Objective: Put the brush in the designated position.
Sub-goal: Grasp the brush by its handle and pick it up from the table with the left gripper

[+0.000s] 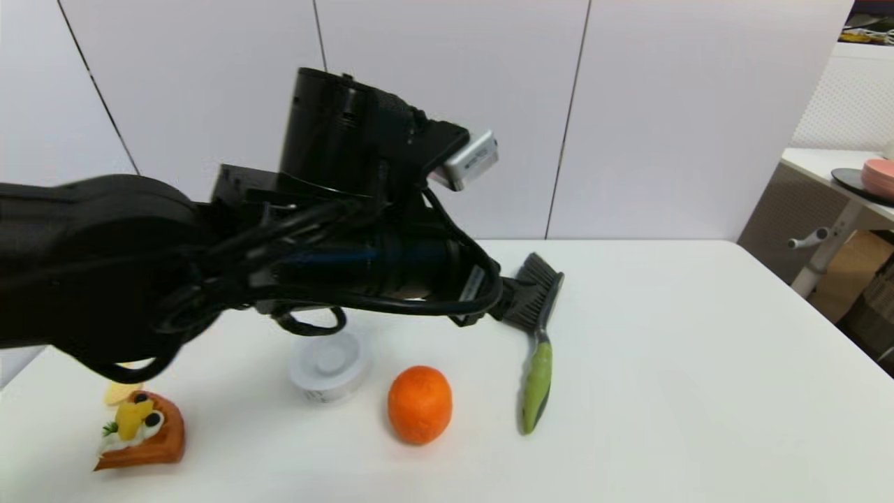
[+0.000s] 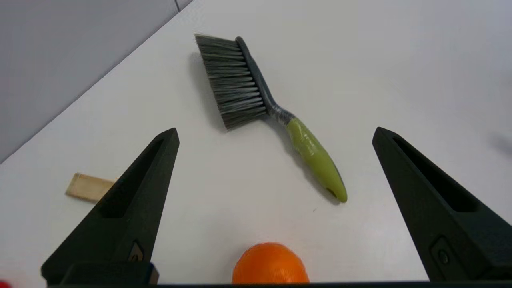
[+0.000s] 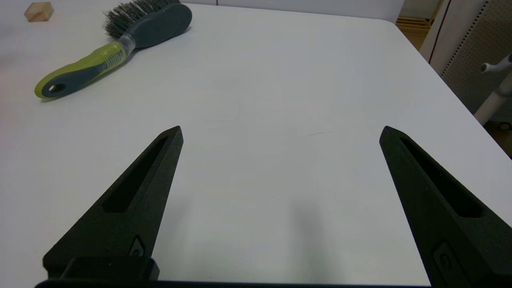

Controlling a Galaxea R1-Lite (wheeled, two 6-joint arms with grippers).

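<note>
Lime-green and grey along its handle, the brush (image 1: 536, 349) is lying flat on the white worktop (image 1: 698, 391), bristles pointing toward twelve o'clock and handle tip toward six. An orange (image 1: 419, 404) is sitting near it at eight o'clock, a white ridged dish (image 1: 328, 367) farther off at nine, and a cake slice (image 1: 143, 429) at the near left edge. The left gripper (image 2: 276, 138) is hovering above the brush with jaws spread wide, holding nothing. The right gripper (image 3: 280, 134) is hanging over bare worktop, jaws likewise apart and empty.
</note>
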